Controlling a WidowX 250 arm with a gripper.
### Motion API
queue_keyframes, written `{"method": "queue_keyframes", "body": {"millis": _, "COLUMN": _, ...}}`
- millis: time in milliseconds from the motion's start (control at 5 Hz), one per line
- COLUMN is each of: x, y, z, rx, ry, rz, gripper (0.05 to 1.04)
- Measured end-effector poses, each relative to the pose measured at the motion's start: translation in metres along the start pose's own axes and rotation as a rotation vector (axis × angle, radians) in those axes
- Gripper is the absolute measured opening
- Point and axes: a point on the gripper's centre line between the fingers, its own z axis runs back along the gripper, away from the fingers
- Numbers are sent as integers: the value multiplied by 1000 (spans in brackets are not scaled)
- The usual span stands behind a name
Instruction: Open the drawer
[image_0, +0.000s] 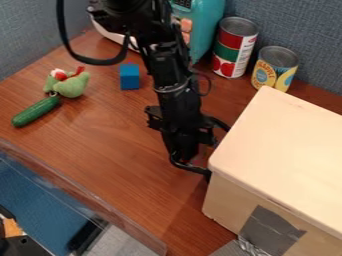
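reddish-brown desk (100, 150) with streaky wood grain, smooth, a bit shiny. blue-grey fabric partitions (300, 25) behind and at the left, woven look. a see-through strip (83, 201) runs along the near left edge, blue and grey stuff beyond it.

task's thing: boxy pale unit (280, 150) at the right of the desk, cut by the view's edge. cream flat top with rounded corners, beige sides, dark grey tape patch (270, 230) low on the near side, crinkly silvery bit just below (can't tell what that is). no telling which part is the drawer or how far out it sits.

black arm comes down from the top, cable looping at its left. pincer (199, 155) low beside the unit's left side, can't tell if apart or together.

rest: smooth green toy cucumber (37, 111), fuzzy light green plush (71, 85) with red and white on it, blue block (129, 76) with flat faces, taller cylindrical can (234, 47) in red, white and green, shorter yellow and blue can (274, 67), rounded teal thing (208, 25) behind the arm.
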Motion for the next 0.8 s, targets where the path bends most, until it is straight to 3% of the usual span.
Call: {"method": "queue_keyframes", "body": {"millis": 800, "x": -6, "y": 60, "z": 21, "rx": 68, "ry": 20, "rz": 40, "gripper": 129}}
